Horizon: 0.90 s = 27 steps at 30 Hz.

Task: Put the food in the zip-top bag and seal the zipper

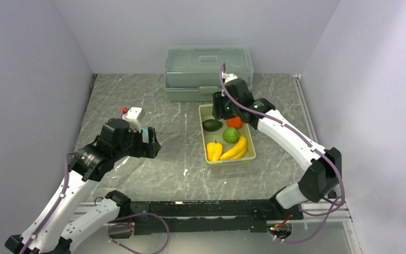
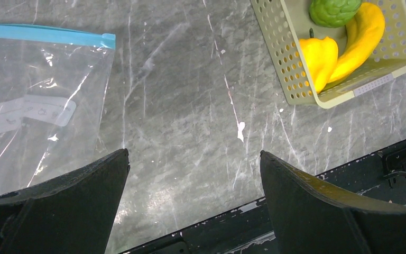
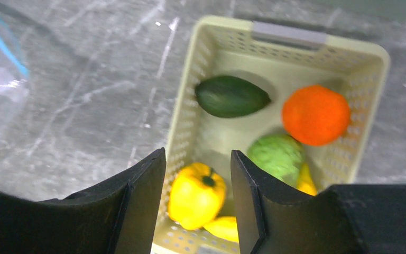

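Right tool (image 3: 198,159) above the basket (image 3: 291,37); avocado (image 3: 231,96) lies across its width.

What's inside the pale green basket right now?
The basket holds five pieces: an avocado, an orange ball, a green fruit, a yellow pepper and bananas. From the right wrist, the green fruit partly hides the bananas. The floor between the food is bare.

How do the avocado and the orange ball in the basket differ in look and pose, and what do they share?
Colour: the avocado is dark green, the orange ball bright orange.
Shape: the avocado is a long oval with tapered ends, the orange ball is round.
Place: in the right wrist view the avocado lies left, the orange ball right.
Shared: both rest in the pale slotted basket.
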{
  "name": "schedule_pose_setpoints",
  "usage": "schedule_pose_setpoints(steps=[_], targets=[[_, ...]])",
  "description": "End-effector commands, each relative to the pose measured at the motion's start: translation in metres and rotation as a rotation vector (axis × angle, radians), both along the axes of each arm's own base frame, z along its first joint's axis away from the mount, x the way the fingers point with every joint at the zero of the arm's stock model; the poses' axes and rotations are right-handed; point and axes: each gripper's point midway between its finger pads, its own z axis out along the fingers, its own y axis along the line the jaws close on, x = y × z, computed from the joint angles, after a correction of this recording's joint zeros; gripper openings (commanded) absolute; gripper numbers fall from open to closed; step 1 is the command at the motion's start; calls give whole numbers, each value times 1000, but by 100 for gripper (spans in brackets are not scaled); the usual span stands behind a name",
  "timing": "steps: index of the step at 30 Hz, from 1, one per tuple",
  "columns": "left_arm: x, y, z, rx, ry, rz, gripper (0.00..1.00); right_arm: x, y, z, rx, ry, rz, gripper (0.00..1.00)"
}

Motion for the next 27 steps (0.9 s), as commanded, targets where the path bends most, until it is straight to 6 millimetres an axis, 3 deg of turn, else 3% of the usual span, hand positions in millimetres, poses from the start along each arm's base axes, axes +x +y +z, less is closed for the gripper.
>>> schedule_pose_setpoints(steps=[1,6,18,27], targets=[[0,-4,11,-59,-64,-5,100,13,46,31,137,-46,58,53],[-3,-6,16,-80,-98,-26,100,16,91,43,239,-35,146,55],[-6,-4,17,-94,-115,-22,100,22,191,45,375,45,309,60],[-12,0,26,-120,-157,-16,100,20,267,22,479,144,396,61]])
